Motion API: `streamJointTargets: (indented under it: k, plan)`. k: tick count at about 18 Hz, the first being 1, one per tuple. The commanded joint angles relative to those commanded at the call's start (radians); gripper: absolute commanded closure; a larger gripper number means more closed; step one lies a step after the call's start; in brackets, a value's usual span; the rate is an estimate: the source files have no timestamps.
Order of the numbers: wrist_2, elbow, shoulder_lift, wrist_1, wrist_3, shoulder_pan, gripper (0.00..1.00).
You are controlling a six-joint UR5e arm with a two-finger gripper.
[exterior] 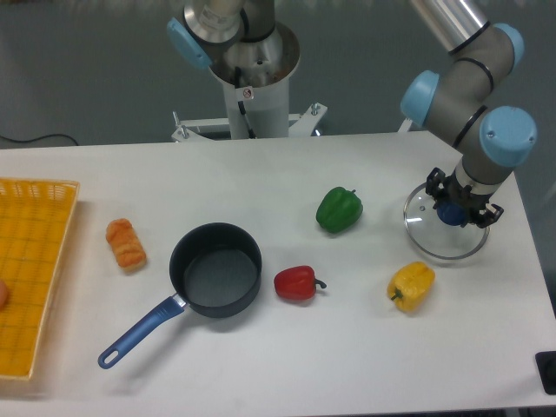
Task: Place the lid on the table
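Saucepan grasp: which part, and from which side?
Take the saucepan by its blue handle, from straight above, fingers across its width. It lies flat, sticking out toward the front-left with bare table either side; the bowl is too wide and round.
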Motion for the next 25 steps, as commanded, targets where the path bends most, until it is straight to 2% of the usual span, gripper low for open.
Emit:
streamJointTargets:
  k: [23,24,25]
  plan:
    - [0.002,-0.017,-0.012,0.006,0.002,-0.002,0.42]
    - [0.002,-0.017,-0.012,0.006,0.003,-0.002,0.38]
    - [0.003,-0.015,-0.012,0.011,0.003,-0.002,0.28]
